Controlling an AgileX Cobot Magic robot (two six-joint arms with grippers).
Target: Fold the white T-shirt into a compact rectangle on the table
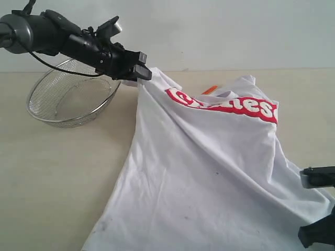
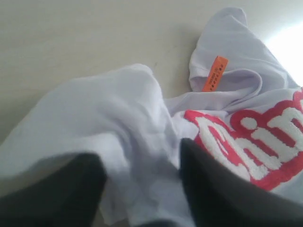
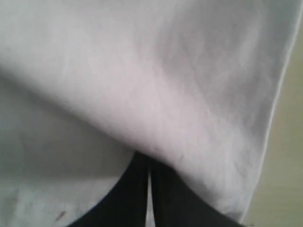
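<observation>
I'm at the spreading step: my left gripper point(image 1: 142, 73) is partly open around a shoulder of the shirt point(image 1: 209, 172), above the table point(image 1: 52, 172), and my right gripper point(image 3: 148, 170) pinches a lower edge. The cotton lies limp and creased, its lettering rumpled. Next, I judge, it needs pulling taut and laying flat before any fold.
</observation>
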